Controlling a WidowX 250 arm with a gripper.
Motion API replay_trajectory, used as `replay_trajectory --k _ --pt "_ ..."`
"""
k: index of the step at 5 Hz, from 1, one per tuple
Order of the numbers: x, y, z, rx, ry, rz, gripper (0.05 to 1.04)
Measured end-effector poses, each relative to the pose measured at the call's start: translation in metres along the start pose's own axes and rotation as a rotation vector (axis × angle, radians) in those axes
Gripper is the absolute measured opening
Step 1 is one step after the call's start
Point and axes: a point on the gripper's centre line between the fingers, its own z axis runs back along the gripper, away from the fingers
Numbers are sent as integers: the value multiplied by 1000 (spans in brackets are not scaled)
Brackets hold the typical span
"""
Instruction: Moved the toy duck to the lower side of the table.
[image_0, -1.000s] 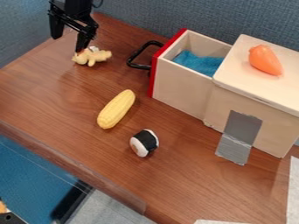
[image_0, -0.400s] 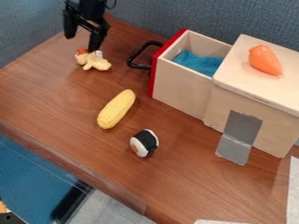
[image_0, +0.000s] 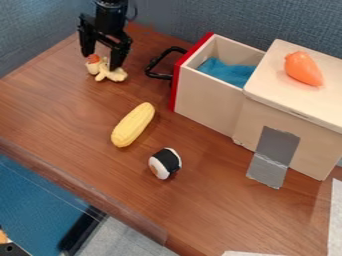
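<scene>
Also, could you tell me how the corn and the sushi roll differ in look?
The corn is yellow, while the sushi roll is black and white. The corn is long and tapered; the sushi roll is short and stubby. Both lie on the wooden table.

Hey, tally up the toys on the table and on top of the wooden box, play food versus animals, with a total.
Play food: 3 (yellow corn, sushi roll, orange piece)
Animals: 1 (toy duck)
Total: 4

Wood table (image_0: 220, 215) (brown-grained), toy duck (image_0: 113, 75), corn (image_0: 133, 125), sushi roll (image_0: 165, 163), wooden box (image_0: 206, 102) atop
</scene>
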Motion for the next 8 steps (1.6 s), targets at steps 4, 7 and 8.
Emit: replay_trajectory --k 4,7,8 --pt "-13 0 -12 -86 -75 138 602" --pt "-39 -25 57 -115 -167 199 330" --pt "-72 -39 78 -101 -190 196 330"
